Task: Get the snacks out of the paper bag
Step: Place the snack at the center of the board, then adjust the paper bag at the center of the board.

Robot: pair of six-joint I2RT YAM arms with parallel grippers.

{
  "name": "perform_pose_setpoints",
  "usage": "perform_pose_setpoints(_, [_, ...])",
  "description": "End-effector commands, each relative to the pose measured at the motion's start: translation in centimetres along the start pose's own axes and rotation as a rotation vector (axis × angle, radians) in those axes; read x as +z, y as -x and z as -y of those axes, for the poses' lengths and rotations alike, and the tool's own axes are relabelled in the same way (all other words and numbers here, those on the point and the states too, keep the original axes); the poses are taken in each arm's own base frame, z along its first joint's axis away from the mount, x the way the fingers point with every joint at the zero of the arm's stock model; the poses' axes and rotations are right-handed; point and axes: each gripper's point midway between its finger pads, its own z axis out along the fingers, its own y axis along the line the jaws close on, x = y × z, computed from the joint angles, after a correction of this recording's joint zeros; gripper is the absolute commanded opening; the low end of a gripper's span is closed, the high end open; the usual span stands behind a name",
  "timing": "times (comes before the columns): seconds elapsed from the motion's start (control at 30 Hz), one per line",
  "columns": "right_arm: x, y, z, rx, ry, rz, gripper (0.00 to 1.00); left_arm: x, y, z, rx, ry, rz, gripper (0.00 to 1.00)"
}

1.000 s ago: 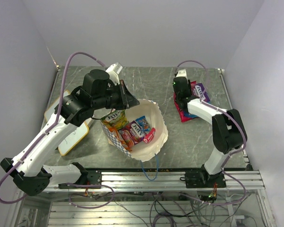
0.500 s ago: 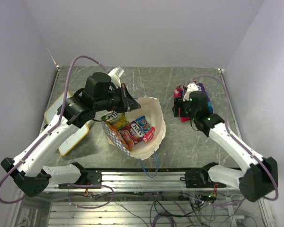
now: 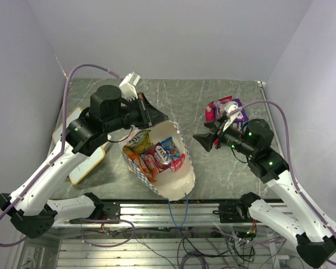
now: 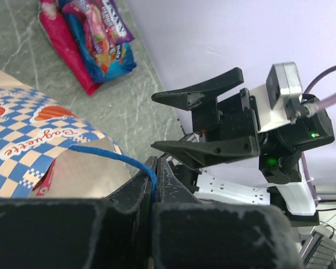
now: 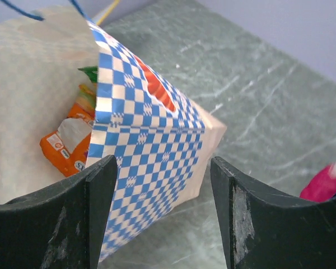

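Right now your left gripper is pinched together on the thin blue cord handle, with the cord caught between its fingers. The paper bag sits just below that gripper and on its near side. The bag's mouth gapes upward, and its long axis runs from the gripper diagonally toward the near edge of the table.

Your right gripper has its fingers spread wide apart and grips nothing. It points sideways at the bag, close to its wall but apart from it. In the right wrist view the checkered band fills the gap between those fingers, and an orange packet shows inside the bag beyond the left finger.

Several snacks lie in the bag below the left gripper, their colours orange, pink and blue. More snacks lie in a pile on the table behind the right gripper, pink and purple on top.

On the band you can read "Baguette" in red script. The lettering on the packets can be made out in part. A whiteboard lies under the left arm.
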Motion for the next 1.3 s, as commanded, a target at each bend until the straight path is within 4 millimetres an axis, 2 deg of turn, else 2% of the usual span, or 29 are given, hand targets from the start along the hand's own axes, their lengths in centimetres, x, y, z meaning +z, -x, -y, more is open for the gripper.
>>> perform_pose_setpoints(0.0, [-0.7,3.2,-3.0,-0.318,0.209,0.068,0.67,-1.2,2.4,4.5,0.011,-0.189,0.105,0.07])
perform_pose_setpoints(0.1, [-0.6,4.3,-4.9,-0.394,0.317,0.088,0.67,-1.1,2.8,5.2,0.020,-0.220,0.116,0.07])
perform_pose_setpoints(0.13, [-0.8,5.6,-5.5,-0.410,0.335,0.116,0.67,-1.0,2.9,5.0,0.021,-0.201,0.110,0.07])
perform_pose_setpoints(0.17, [-0.7,6.1,-5.8,-0.412,0.349,0.125,0.67,-1.1,3.3,4.9,0.032,-0.170,0.113,0.07])
perform_pose_setpoints(0.3, [-0.1,6.4,-6.1,-0.391,0.348,0.142,0.67,-2.1,5.9,4.8,0.131,-0.040,0.149,0.07])
perform_pose_setpoints(0.37, [0.5,5.7,-5.3,-0.352,0.303,0.140,0.67,-2.1,6.9,4.0,0.214,0.051,0.142,0.07])
perform_pose_setpoints(0.43, [1.1,4.3,-4.3,-0.281,0.247,0.117,0.67,-1.8,7.3,3.2,0.281,0.118,0.111,0.07])
perform_pose_setpoints(0.5, [1.2,2.6,-4.2,-0.235,0.238,0.103,0.67,-1.2,7.7,2.6,0.344,0.153,0.089,0.07])
perform_pose_setpoints(0.57, [1.5,0.8,-3.9,-0.184,0.222,0.068,0.66,-0.4,8.3,2.5,0.405,0.167,0.070,0.07])
perform_pose_setpoints(0.73, [1.6,-2.2,-1.9,-0.029,0.088,-0.012,0.67,2.0,9.2,2.4,0.525,0.179,-0.001,0.07])
perform_pose_setpoints(0.87, [1.3,-6.5,-1.9,0.013,0.095,-0.134,0.67,4.7,7.7,1.4,0.497,0.156,-0.066,0.07])
perform_pose_setpoints(0.97, [0.2,-8.6,-1.6,0.052,0.053,-0.160,0.67,5.9,5.6,2.4,0.407,0.047,-0.104,0.07])
perform_pose_setpoints(1.03, [-0.6,-9.5,-1.1,0.055,0.012,-0.172,0.67,6.7,3.2,2.6,0.291,-0.031,-0.131,0.07])
perform_pose_setpoints(1.13, [-1.9,-9.3,0.0,0.051,-0.070,-0.192,0.68,6.8,1.4,5.0,0.127,-0.225,-0.100,0.07])
perform_pose_setpoints(1.2, [-2.4,-8.2,0.0,0.010,-0.071,-0.188,0.69,6.2,0.5,6.7,0.055,-0.366,-0.089,0.07])
perform_pose_setpoints(1.27, [-2.8,-6.5,0.0,-0.061,-0.056,-0.180,0.69,5.8,0.3,6.8,0.047,-0.382,-0.088,0.07])
